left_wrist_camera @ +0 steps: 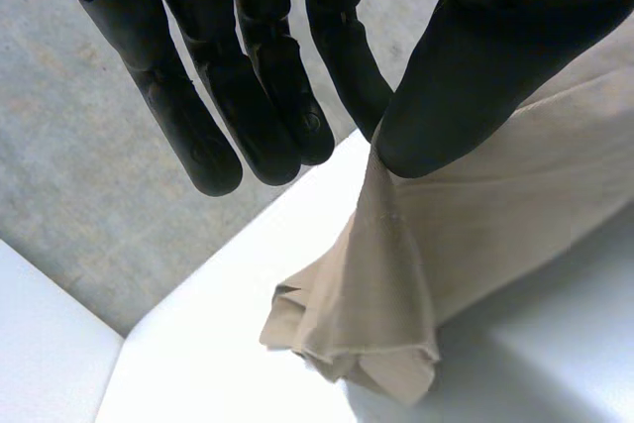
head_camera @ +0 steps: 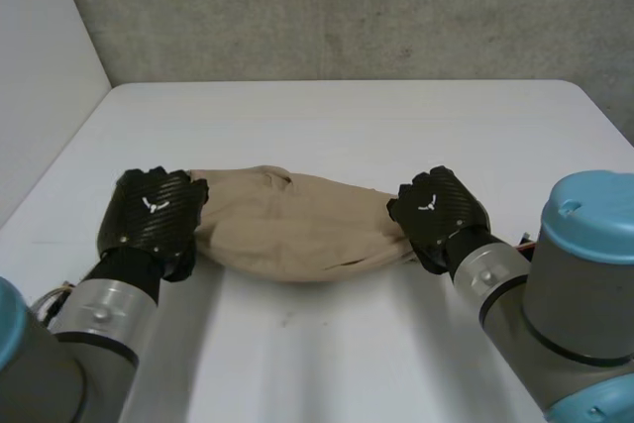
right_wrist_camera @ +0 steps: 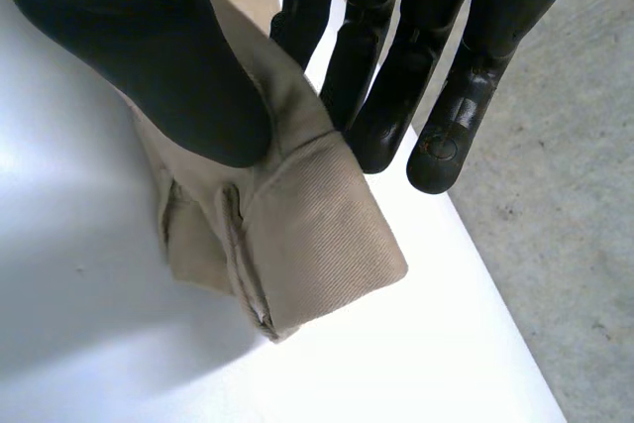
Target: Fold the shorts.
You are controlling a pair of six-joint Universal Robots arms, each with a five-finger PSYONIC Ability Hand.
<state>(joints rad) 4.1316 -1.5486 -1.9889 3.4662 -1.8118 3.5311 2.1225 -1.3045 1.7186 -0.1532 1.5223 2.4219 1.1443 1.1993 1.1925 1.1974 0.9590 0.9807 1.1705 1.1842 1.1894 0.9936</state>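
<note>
- While pinching with thumb and finger, the left hand point(head_camera: 151, 217) is holding the left end of the shorts point(head_camera: 297, 230).
- Shorts are held bunched above the bench point(head_camera: 347, 116) between the hands.
- Right hand point(head_camera: 441, 210) is gripping the right end, thumb against fingers.

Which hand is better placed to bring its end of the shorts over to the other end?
Probably the left hand. Both hands pinch an end of the shorts, but the left holds a thin, loose end that hangs free. The right hand holds a thicker banded edge, a steadier anchor.
</note>
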